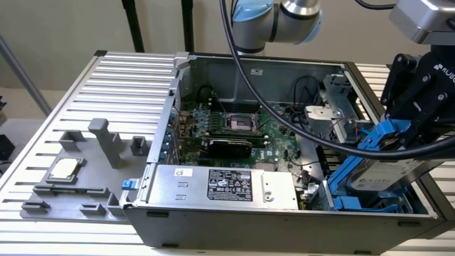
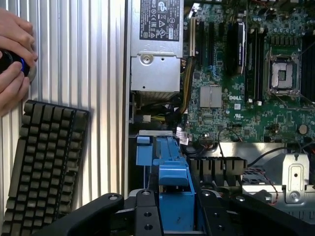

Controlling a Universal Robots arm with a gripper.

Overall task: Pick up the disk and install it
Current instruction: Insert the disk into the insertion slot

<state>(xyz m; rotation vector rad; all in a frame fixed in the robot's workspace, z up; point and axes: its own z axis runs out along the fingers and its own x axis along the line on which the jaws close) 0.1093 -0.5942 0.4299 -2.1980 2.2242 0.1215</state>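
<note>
Disk [image 1: 384, 177], clamped by the fingers [image 2: 145, 216], hangs tilted inside the open computer case [image 1: 284, 229] over its blue bay [image 1: 348, 204].

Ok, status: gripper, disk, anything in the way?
Gripper shut on the disk, tilted over blue drive bay, not seated. Thick black cable hangs close by.
</note>
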